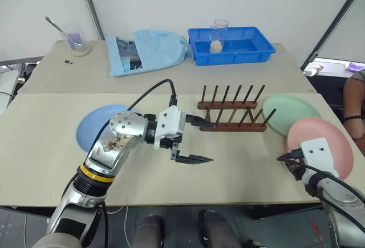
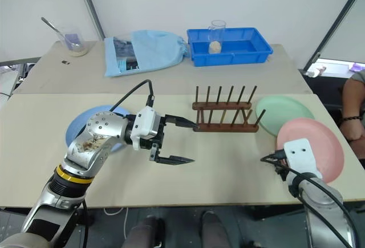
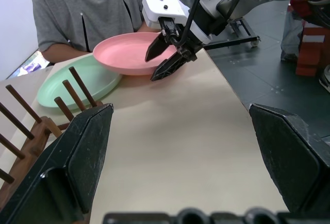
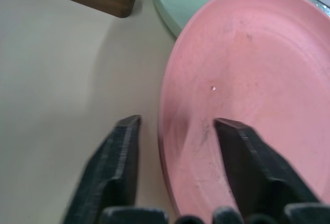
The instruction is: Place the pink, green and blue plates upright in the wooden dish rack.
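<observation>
I see my left tool (image 1: 197, 141) with its two fingers spread wide and empty, pointing at the near end of the wooden dish rack (image 1: 232, 111), which holds no plate. The blue plate (image 1: 97, 125) lies flat on the tabletop (image 1: 45, 162), partly behind my left arm. My right tool (image 4: 175, 167) has its fingers half apart astride the near rim of the pink plate (image 4: 258, 69), one finger inside, one outside; not clenched yet. The pink plate overlaps the green plate (image 1: 288, 113). I can read no writing anywhere.
</observation>
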You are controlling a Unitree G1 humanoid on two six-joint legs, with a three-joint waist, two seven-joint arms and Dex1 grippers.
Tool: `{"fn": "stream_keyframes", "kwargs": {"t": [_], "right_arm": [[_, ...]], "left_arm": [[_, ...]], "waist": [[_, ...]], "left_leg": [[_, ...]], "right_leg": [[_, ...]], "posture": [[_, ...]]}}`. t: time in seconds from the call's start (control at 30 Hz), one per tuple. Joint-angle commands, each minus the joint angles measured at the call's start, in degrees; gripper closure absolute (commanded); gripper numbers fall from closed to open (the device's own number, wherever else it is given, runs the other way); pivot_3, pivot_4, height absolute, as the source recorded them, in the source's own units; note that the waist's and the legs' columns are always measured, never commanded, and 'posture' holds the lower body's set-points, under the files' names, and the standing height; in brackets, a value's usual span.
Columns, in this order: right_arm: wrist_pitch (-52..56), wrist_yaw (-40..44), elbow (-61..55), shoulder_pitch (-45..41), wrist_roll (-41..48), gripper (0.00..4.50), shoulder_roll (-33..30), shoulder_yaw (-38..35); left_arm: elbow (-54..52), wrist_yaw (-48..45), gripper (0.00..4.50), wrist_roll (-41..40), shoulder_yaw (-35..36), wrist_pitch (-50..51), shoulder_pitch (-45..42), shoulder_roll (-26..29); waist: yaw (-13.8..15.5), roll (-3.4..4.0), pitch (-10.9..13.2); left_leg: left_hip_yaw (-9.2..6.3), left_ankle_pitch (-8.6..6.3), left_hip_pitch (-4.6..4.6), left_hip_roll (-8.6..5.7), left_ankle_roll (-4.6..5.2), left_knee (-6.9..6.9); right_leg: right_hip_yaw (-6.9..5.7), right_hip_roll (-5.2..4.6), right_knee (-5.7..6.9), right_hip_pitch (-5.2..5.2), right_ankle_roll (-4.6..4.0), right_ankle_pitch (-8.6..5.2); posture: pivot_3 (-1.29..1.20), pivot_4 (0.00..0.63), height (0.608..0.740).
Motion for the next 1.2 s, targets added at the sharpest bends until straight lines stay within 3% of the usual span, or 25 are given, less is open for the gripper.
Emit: {"fn": "stream_keyframes", "kwargs": {"t": [0.03, 0.13, 0.43, 0.67, 0.83, 1.0, 1.1, 1.2], "right_arm": [[1.62, -1.12, -2.92, -0.86, 0.01, 3.59, 0.28, -0.27], [3.13, -1.42, -4.04, -1.17, 0.24, 4.48, 0.64, -0.42], [8.72, -1.54, -11.46, -1.06, 1.68, 4.48, 0.96, -2.54], [13.06, 6.01, -23.43, -6.85, 6.79, 4.48, -6.7, -11.36], [7.13, 17.93, -13.27, -17.36, 17.12, 4.48, -15.06, -18.63], [1.84, 23.28, 1.24, -29.28, 27.04, 4.48, -15.7, -20.77], [2.73, 25.71, 9.28, -34.65, 32.1, 4.48, -17.55, -21.09], [12.12, 26.52, 19.69, -44.33, 42.77, 4.48, -18.71, -22.91]], "left_arm": [[-2.26, 0.19, 0.0, -1.36, 0.8, 0.55, -0.73, 0.35], [-2.39, 0.37, 0.0, -1.32, 0.82, 0.88, -0.71, 0.34], [-1.77, -0.01, 0.0, -2.0, 1.68, 1.3, -0.52, 0.94], [-1.37, 0.64, 0.0, -5.48, 5.2, 4.99, -0.91, 2.62], [-1.14, 0.93, 0.0, -8.79, 8.15, 7.61, -3.04, 2.99], [-1.59, 1.73, 0.0, -10.54, 9.97, 6.68, -3.96, 1.85], [-2.7, 2.8, 0.0, -11.71, 11.08, 7.16, -3.85, 1.38], [-4.19, 3.72, 0.0, -12.47, 11.32, 8.05, -3.78, 1.74]], "waist": [[-0.03, 0.0, 0.0], [-0.03, 0.0, 0.0], [-0.07, 0.0, 0.0], [-0.25, 0.06, 0.03], [-0.06, -0.01, 0.08], [-0.06, -0.02, 0.08], [-0.07, -0.02, 0.08], [-0.22, -0.01, 0.09]], "left_leg": [[0.01, 0.0, 0.0, 0.0, 0.0, 0.0], [0.01, 0.0, 0.0, 0.0, 0.0, 0.0], [0.0, 0.0, -0.01, 0.01, 0.0, -0.01], [0.01, 0.0, -0.01, 0.01, -0.01, -0.02], [-0.06, -0.01, 0.0, 0.01, -0.01, -0.02], [-0.05, 0.0, -0.03, -0.02, 0.0, -0.03], [-0.06, 0.0, -0.08, -0.03, 0.01, -0.09], [-0.05, 0.0, -0.17, -0.04, 0.04, -0.15]], "right_leg": [[0.01, 0.0, -0.01, 0.0, 0.0, 0.0], [0.01, 0.0, -0.01, 0.0, 0.0, 0.0], [0.0, 0.0, -0.02, -0.01, 0.0, 0.0], [0.0, -0.01, -0.02, -0.05, 0.0, 0.0], [-0.07, 0.0, -0.07, 0.0, 0.0, 0.0], [-0.03, -0.01, -0.17, 0.04, 0.01, 0.0], [-0.02, 0.01, -0.16, 0.01, 0.01, -0.01], [0.02, 0.03, -0.19, -0.05, 0.05, -0.05]], "posture": [[0.0, 0.15, 0.72], [0.0, 0.15, 0.72], [0.0, 0.15, 0.72], [0.0, 0.15, 0.72], [0.0, 0.15, 0.72], [0.0, 0.15, 0.72], [0.0, 0.15, 0.72], [0.0, 0.15, 0.72]]}}
